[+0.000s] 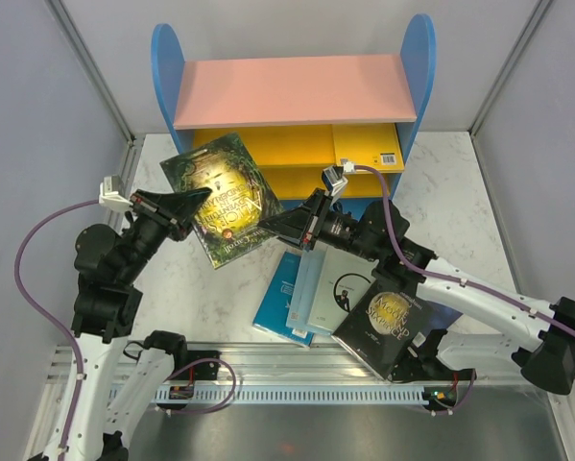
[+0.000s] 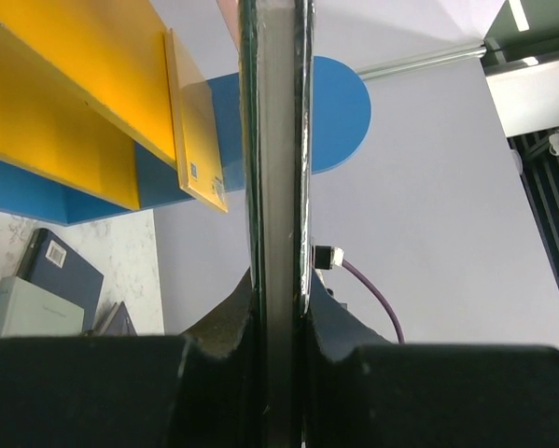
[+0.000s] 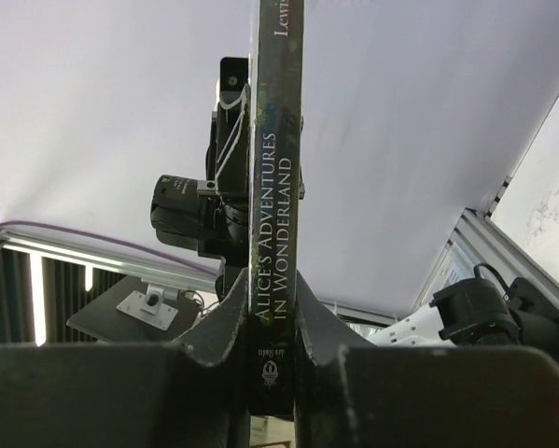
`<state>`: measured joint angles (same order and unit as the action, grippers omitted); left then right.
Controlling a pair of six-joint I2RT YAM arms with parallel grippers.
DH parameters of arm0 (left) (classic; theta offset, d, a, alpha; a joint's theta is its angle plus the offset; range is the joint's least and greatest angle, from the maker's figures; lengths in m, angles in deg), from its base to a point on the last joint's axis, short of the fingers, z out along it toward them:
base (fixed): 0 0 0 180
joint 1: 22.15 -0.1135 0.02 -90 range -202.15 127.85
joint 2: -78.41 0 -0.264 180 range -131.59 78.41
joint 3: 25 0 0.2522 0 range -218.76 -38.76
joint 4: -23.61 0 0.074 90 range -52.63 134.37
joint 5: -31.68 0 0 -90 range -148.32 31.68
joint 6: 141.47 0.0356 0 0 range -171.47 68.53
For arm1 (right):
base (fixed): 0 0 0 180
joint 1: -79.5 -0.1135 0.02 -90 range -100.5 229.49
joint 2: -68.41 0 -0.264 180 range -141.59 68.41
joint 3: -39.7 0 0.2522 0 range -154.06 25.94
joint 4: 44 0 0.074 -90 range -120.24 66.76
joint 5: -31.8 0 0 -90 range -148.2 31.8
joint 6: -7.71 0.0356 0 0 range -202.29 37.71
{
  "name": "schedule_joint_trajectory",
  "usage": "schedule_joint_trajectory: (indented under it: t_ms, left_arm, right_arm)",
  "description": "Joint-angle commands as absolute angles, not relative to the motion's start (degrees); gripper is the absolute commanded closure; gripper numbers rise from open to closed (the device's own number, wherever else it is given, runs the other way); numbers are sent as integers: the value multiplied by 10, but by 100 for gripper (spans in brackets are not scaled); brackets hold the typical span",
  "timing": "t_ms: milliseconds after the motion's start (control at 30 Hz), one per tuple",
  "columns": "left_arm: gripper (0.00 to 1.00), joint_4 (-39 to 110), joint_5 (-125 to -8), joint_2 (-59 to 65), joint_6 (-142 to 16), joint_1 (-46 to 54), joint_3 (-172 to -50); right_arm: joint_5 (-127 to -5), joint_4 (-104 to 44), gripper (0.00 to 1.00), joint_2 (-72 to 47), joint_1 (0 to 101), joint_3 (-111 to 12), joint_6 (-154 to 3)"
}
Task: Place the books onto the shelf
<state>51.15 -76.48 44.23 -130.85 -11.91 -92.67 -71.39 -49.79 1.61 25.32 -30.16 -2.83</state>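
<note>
Dark green Alice's Adventures in Wonderland paperback (image 1: pixel 225 197) hangs tilted in front of the shelf (image 1: pixel 297 91), my left gripper (image 1: pixel 199 202) clamped on one edge and my right gripper (image 1: pixel 275 224) clamped on its spine. Other books (image 1: pixel 316 293) lie piled on the table (image 1: pixel 441 206); a yellow book (image 1: pixel 369 146) sits at the shelf's right end.

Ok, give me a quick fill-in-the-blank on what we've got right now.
The left fingers and the right fingers both clamp the Alice book, whose cover is dark ____.
Its spine title ends in ____.
The shelved book is ____.
Missing: green, Wonderland, yellow.
</note>
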Motion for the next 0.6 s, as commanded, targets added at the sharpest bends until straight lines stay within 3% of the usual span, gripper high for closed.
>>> schedule_joint_trajectory:
  t_ms: [0,33,67,133,167,267,367,567]
  left_arm:
    - [88,503,-776,447,-1295,-121,-923]
    - [81,518,-778,447,-1282,-122,-926]
    - [59,529,-779,448,-1271,-121,-931]
    - [42,577,-774,452,-1230,-121,-954]
    - [28,598,-765,454,-1215,-121,-963]
    - [8,662,-754,457,-1161,-121,-1005]
    - [0,707,-747,457,-1119,-121,-1023]
    - [0,725,-755,474,-1105,-121,-1011]
  right_arm:
    - [-703,-526,100,39,254,-324,-60]
    - [-695,-497,100,47,254,-323,-72]
    - [-690,-478,100,72,254,-322,-81]
    - [-674,-418,100,101,258,-308,-98]
    - [-670,-396,100,134,260,-300,-100]
    - [-647,-316,100,213,264,-244,-100]
    - [-609,-255,100,294,266,-210,-90]
    - [-562,-208,100,346,285,-199,-85]
